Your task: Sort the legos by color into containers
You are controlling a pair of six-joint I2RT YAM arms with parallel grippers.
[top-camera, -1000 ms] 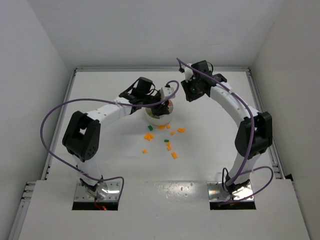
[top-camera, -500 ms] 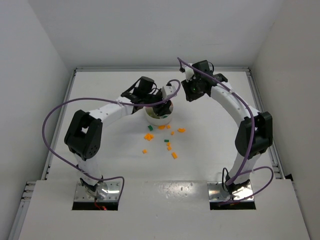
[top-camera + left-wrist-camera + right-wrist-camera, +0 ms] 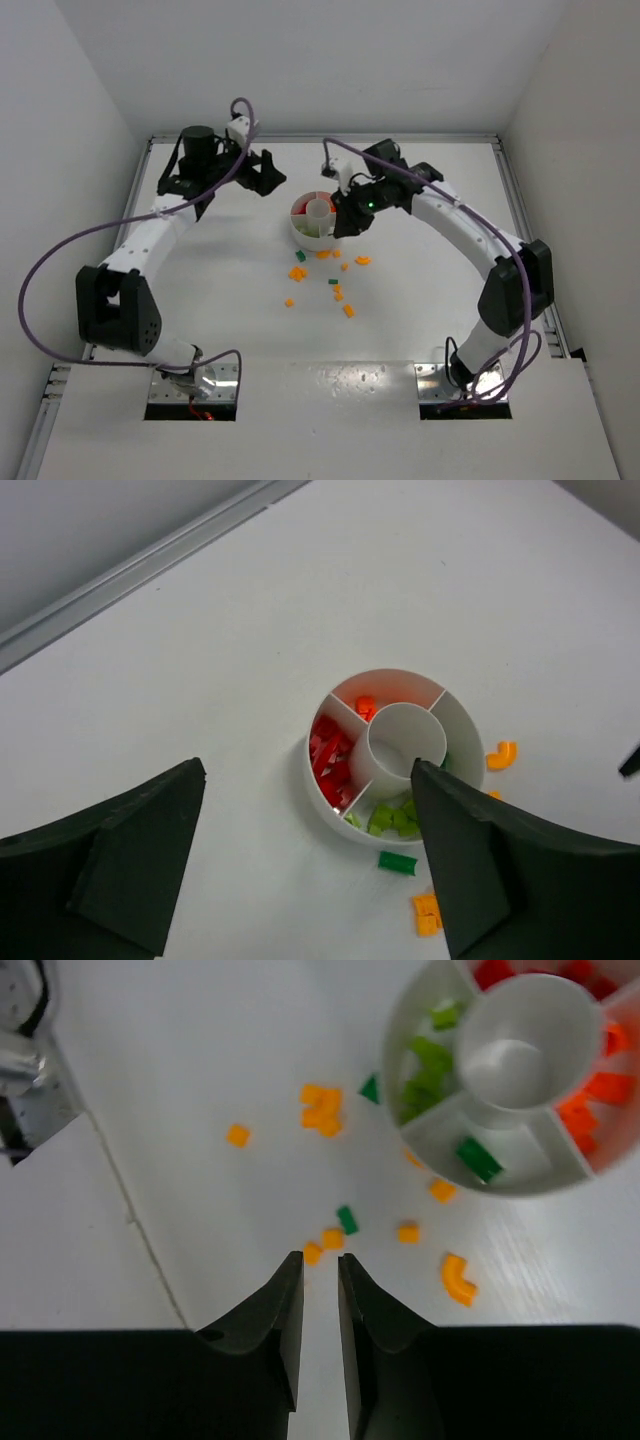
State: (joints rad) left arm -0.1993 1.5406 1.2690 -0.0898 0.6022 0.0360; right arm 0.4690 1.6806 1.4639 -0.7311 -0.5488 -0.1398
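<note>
Left gripper (image 3: 262,172) (image 3: 307,780): jaws spread wide, nothing held. In the top view it hangs at the dish's 10 o'clock, well apart from the dish (image 3: 308,238). Right gripper (image 3: 345,222) (image 3: 318,1260): jaws narrow, with a slim gap showing bare surface and no brick gripped. It sits just beside the dish wall at 4 o'clock in the top view. The surface is a plain white table (image 3: 430,300), enclosed on three sides by white walls (image 3: 300,70), with a metal rail (image 3: 150,565) along the far edge. Purple cables (image 3: 60,260) loop off both arms. The dish (image 3: 318,802) stands upright, mouth up, at the far centre of the table; being round, it has no long axis. In the left wrist view its central cup (image 3: 405,750) is bare. Red bricks (image 3: 328,760) fill the wedge at 9 o'clock, an orange brick (image 3: 365,708) lies in the wedge at 11 o'clock, and light green bricks (image 3: 395,820) lie in the wedge at 6 o'clock. In the right wrist view a dark green brick (image 3: 478,1158) lies alone in one wedge, its long axis running 10 to 4 o'clock. Loose orange bricks (image 3: 297,272) are scattered on the table at the dish's 6 o'clock in the top view. In the left wrist view a loose green brick (image 3: 397,862) lies just outside the wall at 6 o'clock with its long axis 9 to 3, and a curved orange piece (image 3: 502,754) lies near the wall at 3 o'clock. The same view has one dark finger (image 3: 490,880) covering the dish edge at 4 o'clock. In the right wrist view an orange pair (image 3: 322,1245) lies just beyond the fingertips at 12 o'clock, beside a small green brick (image 3: 347,1219) lying 11 to 5.
</note>
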